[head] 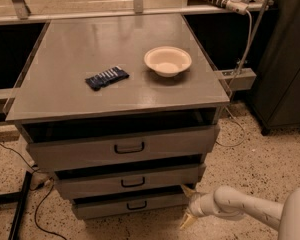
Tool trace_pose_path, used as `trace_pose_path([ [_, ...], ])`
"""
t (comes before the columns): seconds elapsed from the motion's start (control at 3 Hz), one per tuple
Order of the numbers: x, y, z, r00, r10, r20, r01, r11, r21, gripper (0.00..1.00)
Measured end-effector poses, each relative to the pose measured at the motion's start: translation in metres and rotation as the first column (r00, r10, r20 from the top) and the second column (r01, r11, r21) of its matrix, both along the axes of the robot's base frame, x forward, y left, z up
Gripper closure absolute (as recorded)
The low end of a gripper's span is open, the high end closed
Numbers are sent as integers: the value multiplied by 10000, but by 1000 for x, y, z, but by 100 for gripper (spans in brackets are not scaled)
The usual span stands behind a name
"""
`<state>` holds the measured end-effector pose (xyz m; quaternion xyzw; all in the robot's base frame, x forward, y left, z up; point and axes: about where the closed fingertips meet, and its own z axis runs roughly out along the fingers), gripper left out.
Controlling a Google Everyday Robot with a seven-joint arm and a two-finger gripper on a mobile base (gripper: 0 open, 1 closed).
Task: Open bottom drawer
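Note:
The bottom drawer (130, 204) is the lowest of three grey metal drawers, with a small black loop handle (136, 205) on its flat front. It stands shut, as do the two above it. My gripper (187, 206) is at the end of a white arm coming in from the lower right. It sits just off the bottom drawer's right front corner, with one pale finger (187, 190) up near the corner and the other (186, 221) down near the floor, apart from each other. It holds nothing.
The middle drawer (132, 181) and the wide top drawer (127, 147) are above. On the cabinet top lie a dark blue packet (107, 77) and a cream bowl (167, 60). Cables (37, 204) trail on the speckled floor at left. A dark cabinet (285, 59) stands at right.

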<state>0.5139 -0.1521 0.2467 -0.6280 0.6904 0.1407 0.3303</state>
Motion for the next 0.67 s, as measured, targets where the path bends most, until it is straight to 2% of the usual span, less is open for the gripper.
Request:
trace_pose_path([
  [0.33,8,6,-6,9992,111,383,-111,9999,-7,0],
  [0.67,8,6,-6,9992,119,392,-119,9999,-6,0],
])
